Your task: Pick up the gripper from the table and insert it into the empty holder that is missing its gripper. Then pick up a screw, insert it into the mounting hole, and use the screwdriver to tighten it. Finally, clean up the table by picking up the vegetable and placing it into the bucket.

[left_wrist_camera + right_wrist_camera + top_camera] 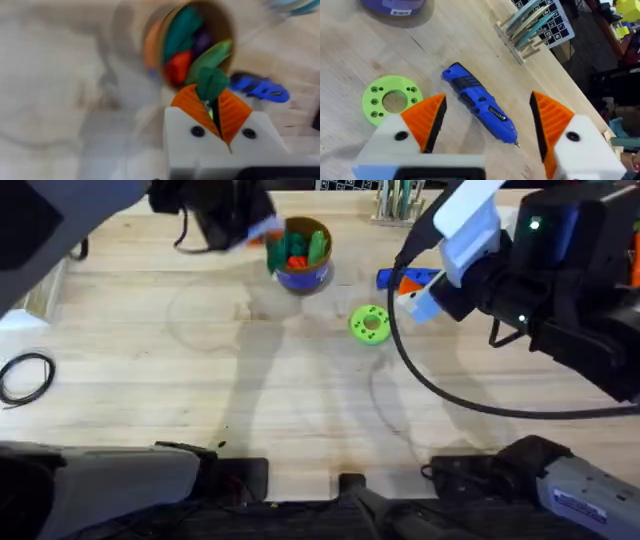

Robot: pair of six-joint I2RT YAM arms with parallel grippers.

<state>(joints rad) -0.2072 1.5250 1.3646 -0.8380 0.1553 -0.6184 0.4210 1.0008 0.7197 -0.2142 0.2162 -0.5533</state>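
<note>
My left gripper (212, 102) is shut on the dark green vegetable (212, 80), whose leafy end sticks out past the orange pads. It hangs right at the mouth of the bucket (227, 22), which holds several colourful toy pieces. From overhead the bucket (300, 258) stands at the back centre with the left gripper (260, 235) just to its left. My right gripper (487, 97) is open above a blue screwdriver (480, 102); overhead it (415, 290) is right of centre. The screw and holder are out of view.
A bright green disc with holes (370, 323) lies mid-table, close to the right gripper's left pad (425, 117). A rack of teal and grey plates stands at the back edge. A coiled black cable (25, 375) lies at the far left.
</note>
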